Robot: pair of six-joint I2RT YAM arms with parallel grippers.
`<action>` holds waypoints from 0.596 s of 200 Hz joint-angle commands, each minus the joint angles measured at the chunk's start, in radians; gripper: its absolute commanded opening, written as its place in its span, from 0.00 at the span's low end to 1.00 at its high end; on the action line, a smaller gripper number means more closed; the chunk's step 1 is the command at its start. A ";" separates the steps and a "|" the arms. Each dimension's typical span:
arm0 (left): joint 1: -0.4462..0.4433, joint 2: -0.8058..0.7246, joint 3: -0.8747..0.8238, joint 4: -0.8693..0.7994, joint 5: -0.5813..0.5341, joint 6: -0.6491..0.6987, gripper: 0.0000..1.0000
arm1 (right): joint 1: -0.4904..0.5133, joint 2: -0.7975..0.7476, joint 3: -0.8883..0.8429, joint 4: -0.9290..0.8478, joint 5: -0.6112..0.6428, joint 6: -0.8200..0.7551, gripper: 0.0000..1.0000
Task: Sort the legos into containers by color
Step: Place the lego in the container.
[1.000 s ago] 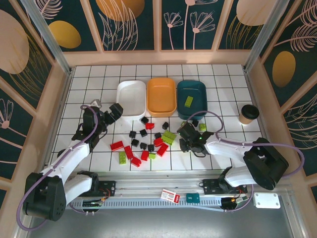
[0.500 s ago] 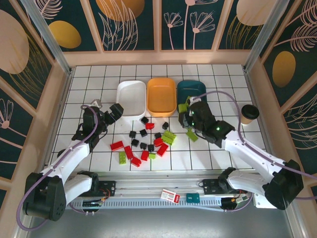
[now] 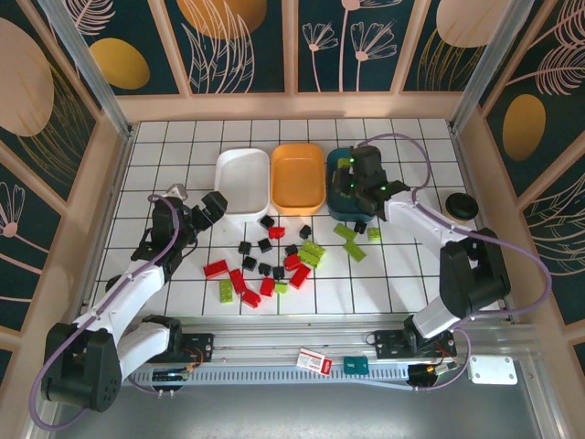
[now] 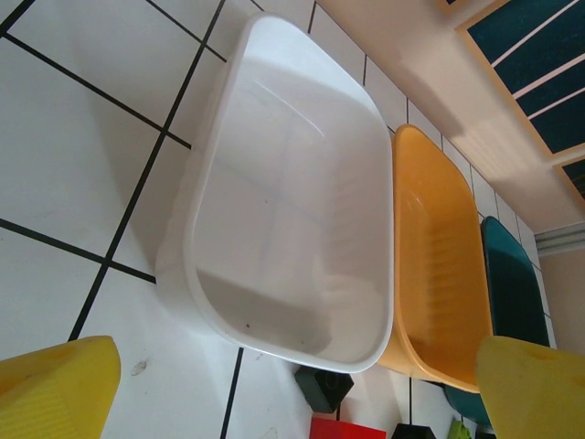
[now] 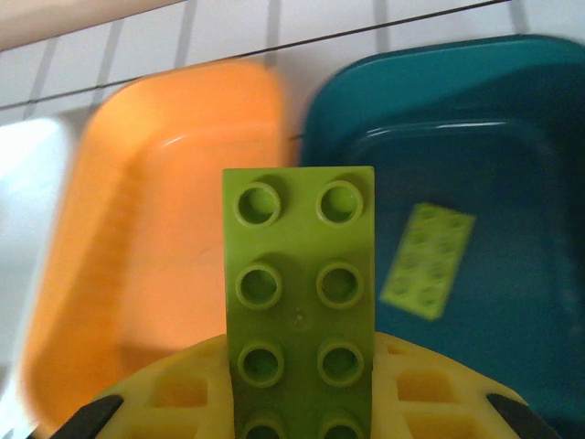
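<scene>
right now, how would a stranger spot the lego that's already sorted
Far across the tiled table, the dark teal tray sits right of the orange tray. The lime-green brick lying flat on its floor is the only lego resting in a tray.

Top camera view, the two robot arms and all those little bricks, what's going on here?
The arms are sorting bricks by color into trays. The right gripper holds a lime-green brick over the teal tray, where one green brick already lies. The left gripper hangs open beside the white tray. That and the orange tray are empty. Most loose bricks lie on the table.
</scene>
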 commanded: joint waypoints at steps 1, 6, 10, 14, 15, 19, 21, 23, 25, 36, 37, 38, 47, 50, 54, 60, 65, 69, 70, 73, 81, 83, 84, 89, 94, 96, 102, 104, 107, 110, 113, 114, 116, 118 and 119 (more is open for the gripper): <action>-0.007 -0.016 0.004 -0.027 0.013 0.003 0.99 | -0.048 0.069 0.036 0.048 -0.007 0.022 0.08; -0.006 -0.016 0.006 -0.031 0.012 0.003 0.99 | -0.056 0.090 0.045 0.044 -0.014 0.022 0.11; -0.006 -0.016 0.008 -0.036 0.011 0.002 0.99 | -0.060 0.100 0.051 0.043 -0.015 0.021 0.14; -0.006 -0.017 0.009 -0.043 0.008 0.000 0.99 | -0.063 0.116 0.059 0.042 -0.016 0.019 0.18; -0.006 -0.018 0.010 -0.044 0.007 0.000 0.99 | -0.064 0.119 0.061 0.041 -0.016 0.019 0.19; -0.006 -0.019 0.011 -0.053 0.002 -0.002 0.99 | -0.068 0.129 0.068 0.038 -0.016 0.019 0.25; -0.007 -0.021 0.012 -0.058 -0.001 -0.002 0.99 | -0.070 0.136 0.070 0.037 -0.017 0.019 0.28; -0.007 -0.022 0.014 -0.063 -0.004 -0.004 0.99 | -0.071 0.139 0.072 0.038 -0.017 0.020 0.31; -0.007 -0.024 0.015 -0.069 -0.008 -0.005 0.99 | -0.072 0.143 0.075 0.038 -0.017 0.020 0.36; -0.007 -0.034 0.017 -0.106 -0.033 -0.010 0.99 | -0.079 0.153 0.083 0.038 -0.019 0.022 0.51; -0.007 -0.035 0.017 -0.109 -0.036 -0.011 0.99 | -0.079 0.152 0.083 0.039 -0.019 0.023 0.52; -0.007 -0.037 0.017 -0.110 -0.039 -0.011 0.99 | -0.079 0.151 0.084 0.039 -0.020 0.022 0.52; -0.007 -0.047 0.019 -0.144 -0.061 -0.018 0.99 | -0.079 0.141 0.082 0.044 -0.018 0.022 0.57; -0.006 -0.051 0.019 -0.152 -0.068 -0.022 0.99 | -0.080 0.137 0.079 0.046 -0.019 0.022 0.57; -0.006 -0.054 0.020 -0.170 -0.076 -0.027 0.99 | -0.079 0.127 0.074 0.049 -0.021 0.022 0.58; -0.007 -0.060 0.018 -0.189 -0.084 -0.033 0.99 | -0.078 0.112 0.062 0.059 -0.025 0.024 0.58; -0.007 -0.065 0.015 -0.205 -0.092 -0.040 0.98 | -0.074 0.098 0.051 0.067 -0.030 0.026 0.58; -0.006 -0.067 0.012 -0.217 -0.095 -0.045 0.97 | -0.072 0.086 0.040 0.074 -0.033 0.028 0.59; -0.006 -0.068 0.012 -0.220 -0.095 -0.045 0.97 | -0.072 0.083 0.038 0.076 -0.034 0.028 0.59; -0.007 -0.071 0.008 -0.224 -0.095 -0.049 0.97 | -0.069 0.075 0.030 0.081 -0.036 0.030 0.59; -0.009 -0.073 -0.001 -0.237 -0.097 -0.050 0.94 | -0.061 0.051 0.006 0.092 -0.037 0.031 0.59; -0.009 -0.073 -0.003 -0.241 -0.099 -0.049 0.94 | -0.059 0.045 0.000 0.096 -0.036 0.032 0.59; -0.010 -0.073 -0.003 -0.243 -0.099 -0.048 0.94 | -0.058 0.042 -0.004 0.099 -0.035 0.033 0.59; -0.015 -0.070 -0.009 -0.253 -0.105 -0.048 0.93 | -0.051 0.030 -0.019 0.106 -0.035 0.036 0.59; -0.021 -0.066 -0.015 -0.260 -0.107 -0.042 0.92 | -0.047 0.018 -0.036 0.115 -0.035 0.039 0.59; -0.026 -0.064 -0.017 -0.262 -0.108 -0.040 0.92 | -0.044 0.015 -0.043 0.117 -0.035 0.041 0.59; -0.040 -0.056 -0.021 -0.269 -0.112 -0.032 0.91 | -0.040 0.005 -0.061 0.124 -0.038 0.044 0.59; -0.045 -0.052 -0.022 -0.270 -0.114 -0.028 0.90 | -0.037 -0.001 -0.067 0.128 -0.039 0.047 0.58; -0.055 -0.047 -0.022 -0.274 -0.119 -0.023 0.90 | -0.034 -0.007 -0.079 0.134 -0.040 0.049 0.58; -0.067 -0.041 -0.021 -0.278 -0.122 -0.019 0.89 | -0.029 -0.010 -0.090 0.141 -0.043 0.051 0.58; -0.079 -0.034 -0.022 -0.280 -0.130 -0.014 0.89 | -0.025 -0.016 -0.101 0.147 -0.046 0.052 0.59; -0.082 -0.032 -0.022 -0.281 -0.133 -0.012 0.89 | -0.024 -0.017 -0.104 0.150 -0.046 0.053 0.59; -0.093 -0.028 -0.022 -0.281 -0.137 -0.009 0.89 | -0.021 -0.021 -0.111 0.152 -0.048 0.054 0.58; -0.102 -0.023 -0.022 -0.281 -0.142 -0.007 0.89 | -0.019 -0.024 -0.117 0.155 -0.049 0.055 0.58; -0.105 -0.021 -0.022 -0.280 -0.145 -0.005 0.89 | -0.018 -0.026 -0.121 0.157 -0.049 0.056 0.58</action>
